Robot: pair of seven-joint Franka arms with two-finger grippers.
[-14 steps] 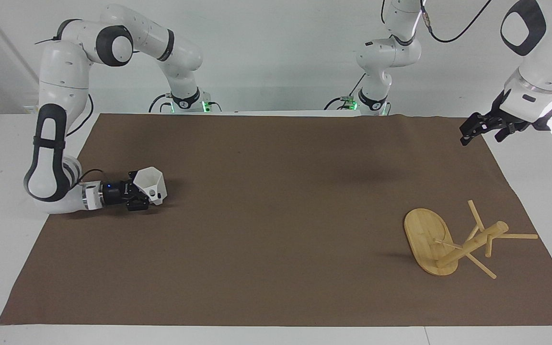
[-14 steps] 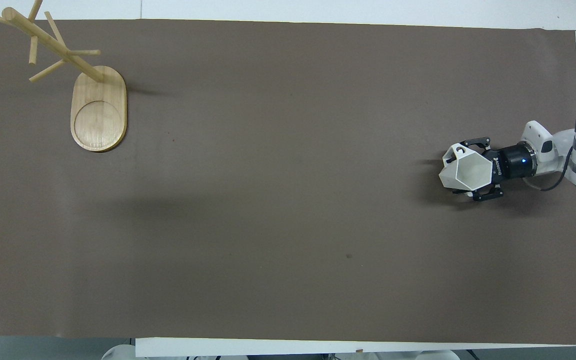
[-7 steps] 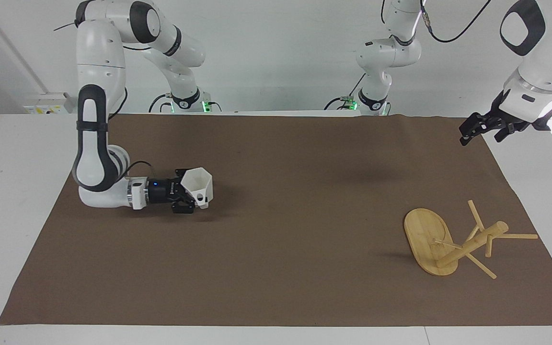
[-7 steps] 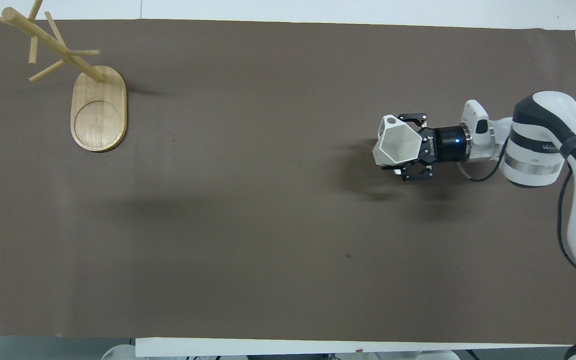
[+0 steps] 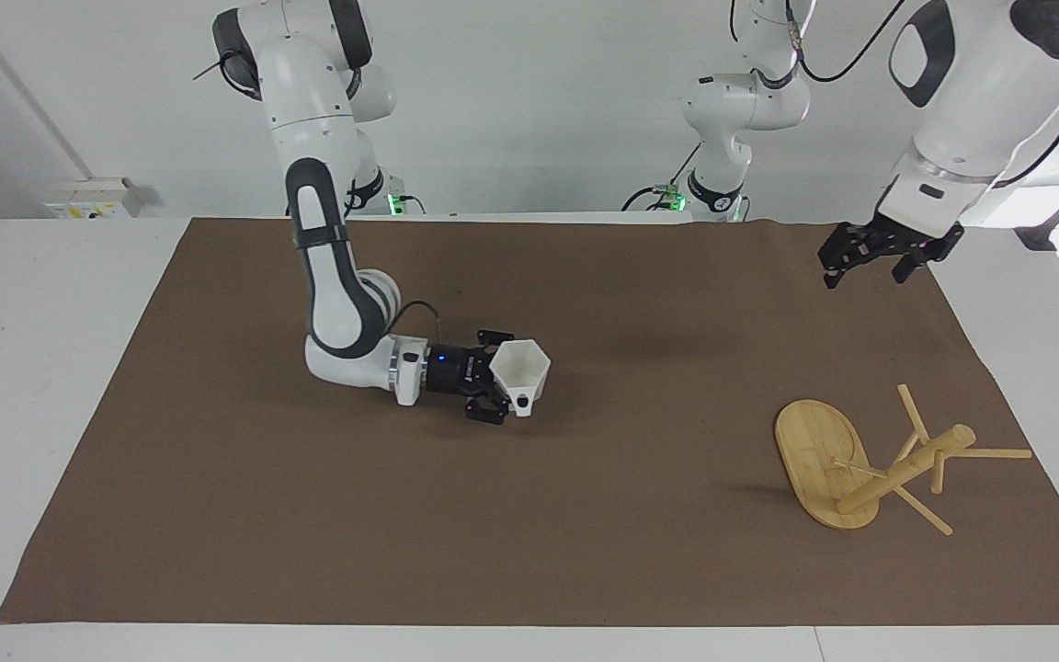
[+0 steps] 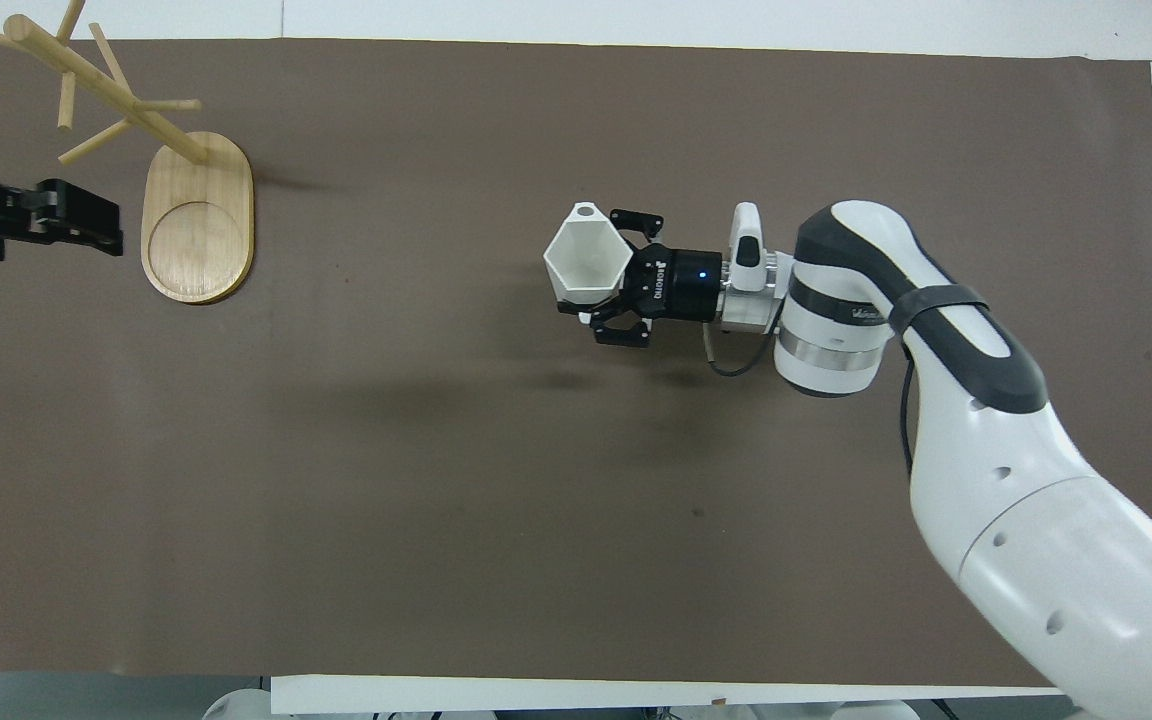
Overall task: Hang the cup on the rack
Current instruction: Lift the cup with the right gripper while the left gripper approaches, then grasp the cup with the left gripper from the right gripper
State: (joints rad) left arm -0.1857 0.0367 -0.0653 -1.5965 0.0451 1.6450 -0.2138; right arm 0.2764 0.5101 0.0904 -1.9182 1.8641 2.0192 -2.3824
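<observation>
Now our right gripper (image 5: pixel 504 391) clamps the cup (image 5: pixel 519 371), well apart from the rack (image 5: pixel 825 467); our left gripper (image 5: pixel 879 253) hangs spread above that rack's end of the brown mat (image 5: pixel 529 533).

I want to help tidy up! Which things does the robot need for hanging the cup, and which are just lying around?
Needed:
cup, held by the right gripper
rack, standing at the left arm's end
left gripper, up over the mat near the rack

Just there:
brown mat

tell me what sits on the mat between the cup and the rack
Nothing: in both views only bare brown mat stretches between the cup, held by the right gripper, and the rack. The left gripper hangs above the rack's end.
</observation>
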